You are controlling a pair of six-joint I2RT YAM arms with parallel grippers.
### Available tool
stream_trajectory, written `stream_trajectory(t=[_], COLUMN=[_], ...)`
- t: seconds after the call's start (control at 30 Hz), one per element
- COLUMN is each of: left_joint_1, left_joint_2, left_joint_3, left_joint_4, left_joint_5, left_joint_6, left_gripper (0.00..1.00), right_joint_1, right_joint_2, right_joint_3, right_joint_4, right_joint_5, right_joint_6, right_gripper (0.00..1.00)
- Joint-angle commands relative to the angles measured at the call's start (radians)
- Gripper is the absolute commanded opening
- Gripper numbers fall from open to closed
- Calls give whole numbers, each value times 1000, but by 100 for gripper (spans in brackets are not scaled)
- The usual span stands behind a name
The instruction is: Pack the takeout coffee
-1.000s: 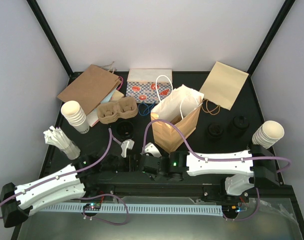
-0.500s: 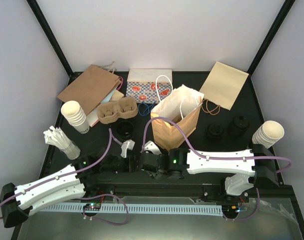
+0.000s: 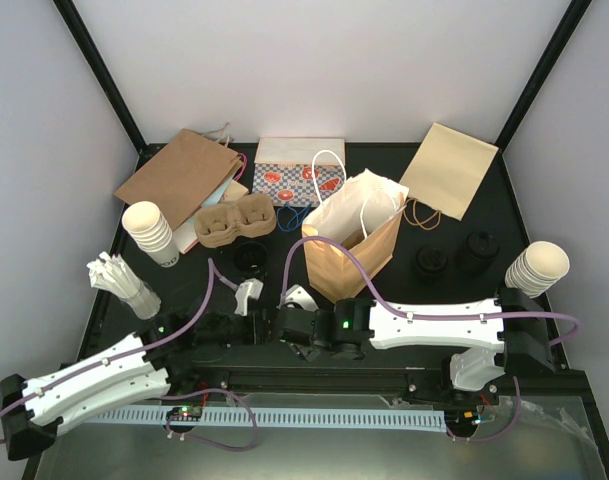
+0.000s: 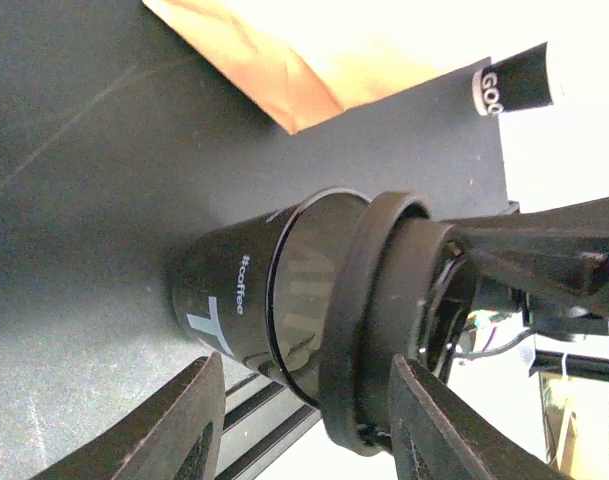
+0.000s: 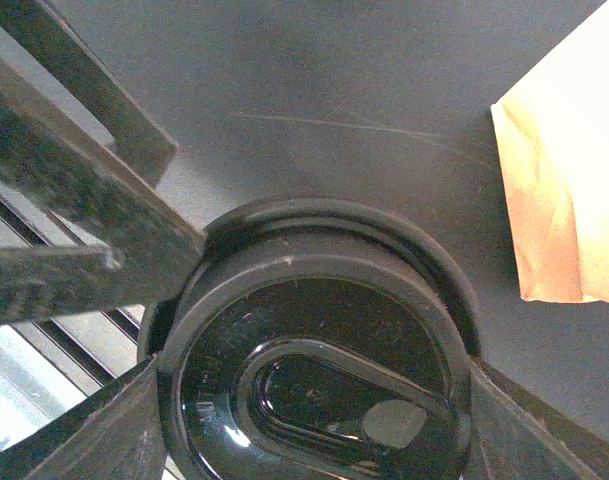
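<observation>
A takeout coffee cup (image 4: 229, 300), black with "#coffee" printed on it, sits between both grippers near the table's front middle. A black lid (image 5: 314, 390) caps it. My right gripper (image 5: 314, 372) is shut on the lid from above, one finger (image 5: 134, 425) at each side. My left gripper (image 4: 307, 358) comes in from the side, rolled over. Its fingers are part open beside the cup and do not hold it. In the top view the two grippers (image 3: 274, 325) hide this cup. A second open black cup (image 3: 249, 258) stands behind them. The cardboard tray (image 3: 234, 222) is at the back left.
An open paper bag (image 3: 352, 240) stands just behind the right gripper. Flat bags (image 3: 179, 175) (image 3: 449, 168) and a patterned bag (image 3: 299, 175) lie at the back. White cup stacks (image 3: 149, 232) (image 3: 537, 268) stand at both sides. Dark lidded items (image 3: 454, 257) are on the right.
Both grippers have shifted a little to the left together, with the cup and lid between them. Neither gripper's opening has changed.
</observation>
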Motion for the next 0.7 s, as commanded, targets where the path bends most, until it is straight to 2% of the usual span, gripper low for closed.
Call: stream_trajectory(t=[0.0,0.2,0.67], left_joint_1=[6,6,8], left_joint_2=[-81,-138,-2], left_joint_3=[0,-39,-44], left_joint_4=[-53,-14,91], left_joint_5=[-91,-87,15], left_joint_6=[-30,-41,-27], left_gripper=[47,47,45], right_joint_1=[-2,-3,-3], right_joint_2=[16,18,14], right_joint_3=[-1,9,-4], right_joint_4=[34,13,-15], right_joint_5=[-1,14,28], right_joint_6=[-3,-1,3], right_gripper=[67,67,67])
